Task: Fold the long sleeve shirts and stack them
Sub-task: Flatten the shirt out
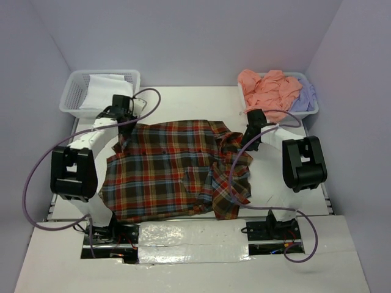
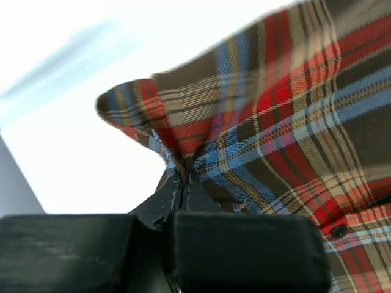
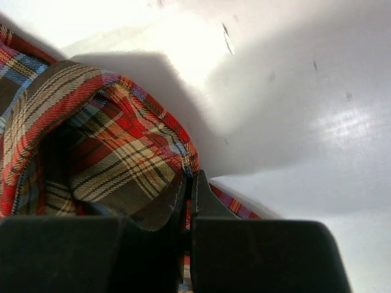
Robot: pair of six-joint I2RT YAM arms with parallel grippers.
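**Plaid shirt pinched at both far corners**

The plaid long sleeve shirt (image 1: 174, 171) lies spread on the white table (image 1: 183, 101), at the centre, between the two arms. Its left portion lies mostly flat. Its right side is rumpled and folded over itself in a loose strip that runs toward the near edge.

The left gripper (image 2: 182, 174) sits at the shirt's far left corner. Its fingers are pressed together on a fold of plaid cloth, and the fabric puckers upward from the pinch point. A dark button (image 2: 339, 231) shows on the cloth just beside that grip.

The right gripper (image 3: 189, 180) sits at the shirt's far right corner. Its fingers are likewise clamped together on a plaid edge, with a hem curling over to their left and bare table beyond.

A salmon-pink shirt (image 1: 269, 88) lies crumpled in the white lattice basket (image 1: 313, 111) at the far right of the table, well apart from the plaid shirt. A lavender shirt (image 1: 307, 94) lies touching it on the right side of the same basket.

A second lattice basket (image 1: 74, 94) stands at the far left and holds a white cloth (image 1: 110, 88). Purple cables (image 1: 33, 177) loop from each arm toward its base at the near edge.
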